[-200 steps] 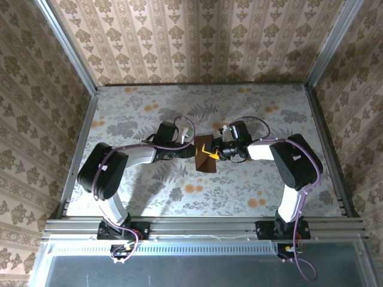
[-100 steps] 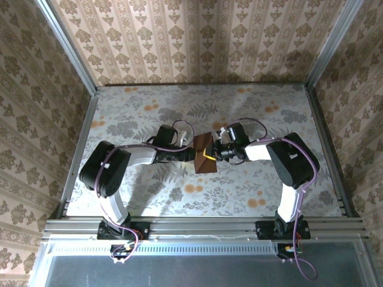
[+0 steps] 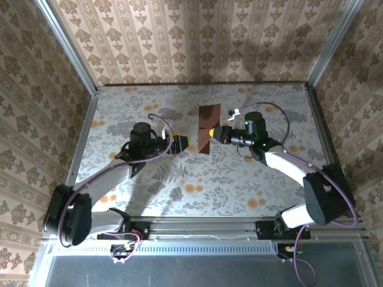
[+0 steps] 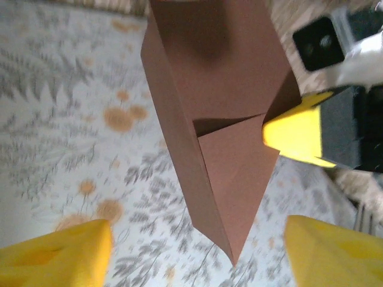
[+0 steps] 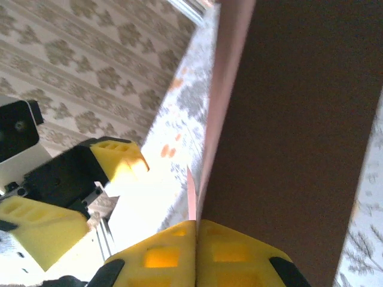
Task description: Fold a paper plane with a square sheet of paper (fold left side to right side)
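A dark reddish-brown sheet of paper [image 3: 208,122], already folded into a long, narrow shape with a triangular flap and one pointed end, is held up over the fern-print table [image 3: 269,179]. The right gripper [image 3: 214,133] pinches it at its right edge, its yellow fingers [image 5: 233,257] pressed flat together on the paper. Just to the left of the paper and not touching it, the left gripper [image 3: 179,143] faces it with its yellow jaws standing wide apart. The two arms reach in toward the paper from opposite sides. Beyond the paper, orange blotches and grey ferns of the printed surface show blurred.
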Available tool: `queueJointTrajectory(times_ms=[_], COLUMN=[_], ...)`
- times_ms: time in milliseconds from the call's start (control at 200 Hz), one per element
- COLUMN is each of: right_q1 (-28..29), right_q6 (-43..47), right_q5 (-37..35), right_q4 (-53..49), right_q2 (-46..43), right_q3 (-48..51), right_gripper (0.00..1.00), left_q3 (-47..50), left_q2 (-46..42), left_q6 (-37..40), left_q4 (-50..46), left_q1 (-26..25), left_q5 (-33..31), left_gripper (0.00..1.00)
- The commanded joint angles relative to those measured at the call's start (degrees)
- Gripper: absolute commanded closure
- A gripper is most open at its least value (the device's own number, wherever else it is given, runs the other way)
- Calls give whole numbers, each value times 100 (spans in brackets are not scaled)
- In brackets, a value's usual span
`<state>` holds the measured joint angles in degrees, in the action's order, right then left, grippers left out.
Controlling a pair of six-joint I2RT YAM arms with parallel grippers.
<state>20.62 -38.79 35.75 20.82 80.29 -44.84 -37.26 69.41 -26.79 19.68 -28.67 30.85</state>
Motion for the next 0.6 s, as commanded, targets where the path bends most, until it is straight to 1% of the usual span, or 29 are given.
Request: queueJointTrajectory(times_ms=[0,70,100,115,155,225,315,435,595], right_q1=[-31,-32,-19,-22,-15,29,132,286,399], right_q6=[20,-165,-261,-314,-450,-629,-724,-753,-712], right_q5=[18,111,160,183,257,361,426,500,522], right_q4=[639,1099,1301,1423,1702,2128,2408,2614,2557], right_q2=[-479,-681,-748,-776,-835,-930,-1013,-1042,-1016], right_q3=[133,224,259,277,299,330,297,224,164], right_gripper=[96,96,96,96,96,96,96,96,96], left_q3=[236,355,388,401,403,403,341,183,-31], left_q2=[-446,-583,-608,-611,-596,-499,-259,68,377], left_q6=[-372,-705,-853,-919,-1165,-1614,-2082,-2234,-2321], left_q4=[925,1479,1762,1899,2237,2865,3525,3725,3882], left_q1=[101,146,151,158,152,143,107,-34,-224], left_q5=[211,465,559,739,945,1160,1388,1542,1709], left_gripper=[15,11,10,10,10,10,11,12,15])
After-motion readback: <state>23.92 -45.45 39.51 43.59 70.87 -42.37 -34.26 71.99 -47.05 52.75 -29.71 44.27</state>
